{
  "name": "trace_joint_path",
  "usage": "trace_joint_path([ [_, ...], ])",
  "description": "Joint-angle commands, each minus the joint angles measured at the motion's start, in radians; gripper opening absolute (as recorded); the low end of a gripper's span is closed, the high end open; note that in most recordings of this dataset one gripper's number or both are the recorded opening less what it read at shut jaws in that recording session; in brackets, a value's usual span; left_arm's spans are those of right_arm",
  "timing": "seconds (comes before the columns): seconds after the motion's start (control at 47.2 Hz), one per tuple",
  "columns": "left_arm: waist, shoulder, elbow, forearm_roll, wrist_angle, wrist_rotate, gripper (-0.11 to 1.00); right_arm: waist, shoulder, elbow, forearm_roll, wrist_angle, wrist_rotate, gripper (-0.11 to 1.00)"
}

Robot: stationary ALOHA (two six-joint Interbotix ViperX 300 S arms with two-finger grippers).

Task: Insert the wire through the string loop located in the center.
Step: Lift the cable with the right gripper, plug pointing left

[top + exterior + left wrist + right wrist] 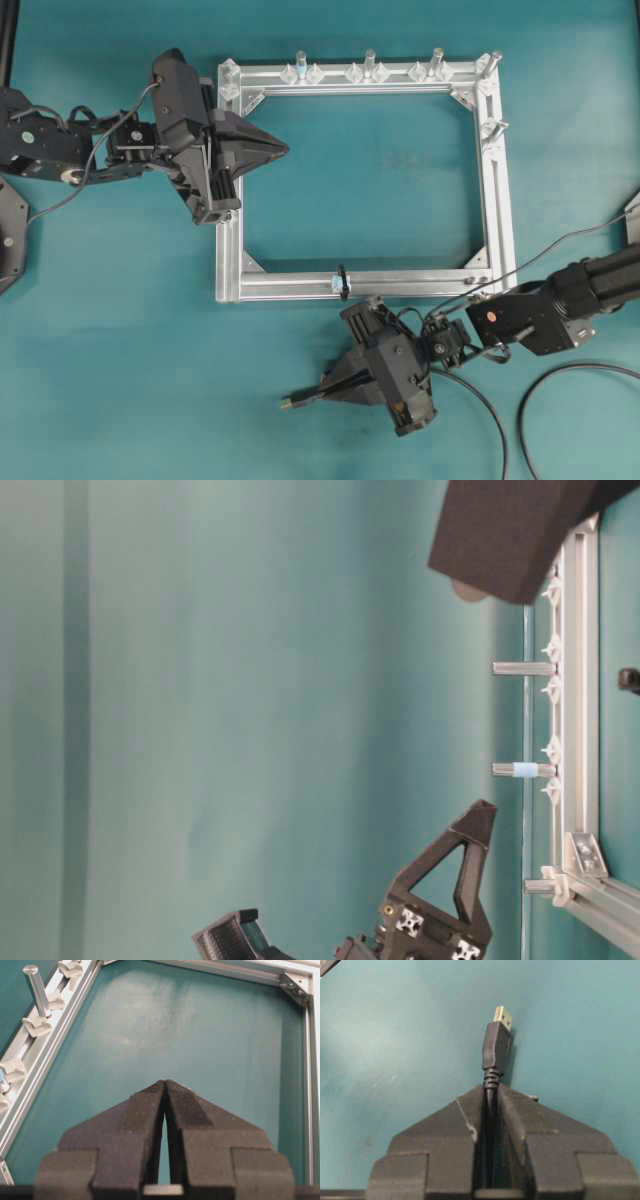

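Note:
The wire's black plug with its metal tip [497, 1045] sticks out ahead of my right gripper [491, 1091], which is shut on the cable just behind the plug. Seen from overhead, the right gripper [322, 388] lies below the frame, pointing left, with the plug [290, 402] just above the mat. The rest of the wire [522, 420] curves away at the lower right. The string loop [342, 283] sits on the frame's near rail, up and to the right of the plug. My left gripper [283, 150] [165, 1082] is shut and empty, hovering inside the frame's upper left.
A rectangular aluminium frame [290, 286] lies on the teal mat. Upright silver posts [368, 64] stand along its far rail and right side [492, 128]. In the left wrist view a post [37, 987] rises at the upper left.

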Motion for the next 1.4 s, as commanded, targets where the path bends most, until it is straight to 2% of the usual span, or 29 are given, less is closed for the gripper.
trace_joint_path([
  [0.0, -0.003, -0.021, -0.018, 0.003, -0.005, -0.002, 0.00, -0.003, -0.017, -0.009, 0.000, 0.005, 0.002, 0.10],
  [0.233, -0.003, -0.021, -0.018, 0.003, -0.005, -0.002, 0.00, -0.003, -0.052, -0.005, -0.002, 0.017, 0.002, 0.10],
  [0.783, -0.006, -0.021, -0.014, 0.003, -0.005, 0.000, 0.00, -0.002, -0.272, 0.006, 0.000, 0.219, -0.002, 0.10],
  [1.016, -0.006, -0.021, -0.014, 0.003, -0.005, 0.000, 0.00, -0.002, -0.325, 0.029, -0.002, 0.242, -0.002, 0.10],
  [1.376, -0.006, -0.021, -0.015, 0.003, -0.005, 0.000, 0.00, -0.003, -0.328, 0.049, -0.002, 0.245, -0.002, 0.10],
])
